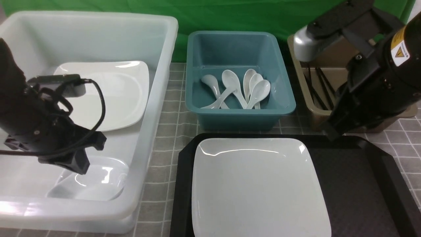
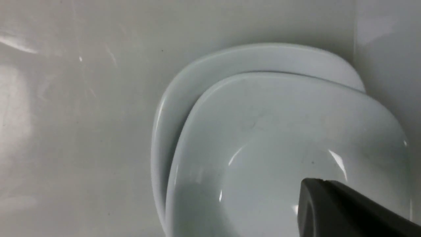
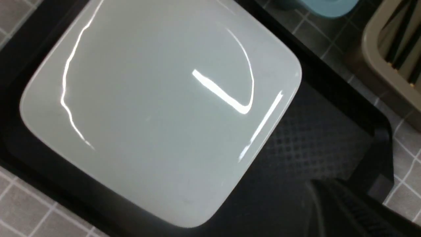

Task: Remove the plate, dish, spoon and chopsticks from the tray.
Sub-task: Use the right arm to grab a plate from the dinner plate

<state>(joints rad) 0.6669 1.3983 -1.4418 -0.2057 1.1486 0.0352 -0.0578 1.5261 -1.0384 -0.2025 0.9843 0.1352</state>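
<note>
Front: plate [image 1: 260, 187] alone on tray [image 1: 358, 184], left half. Spoons [image 1: 240, 89] in blue tub [image 1: 236, 46], chopsticks [image 1: 324, 89] in brown tub [image 1: 315, 113]. Right jaws clenched, empty, over tray's far right edge.

Left wrist: left jaws clenched, empty, above stacked dishes [image 2: 263, 131] in white tub [image 2: 82, 131].

Right wrist: plate rim low and glossy, slip likely. We judge: spread jaws, pinch rim from tray's bare side, lift level.

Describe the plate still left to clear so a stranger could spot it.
Find the black tray in front of the teal tub of spoons. The plate lies flat on its left half: large, glossy white, rounded-square. Its twin sits in the pale tub; only this one rests on black.
</note>
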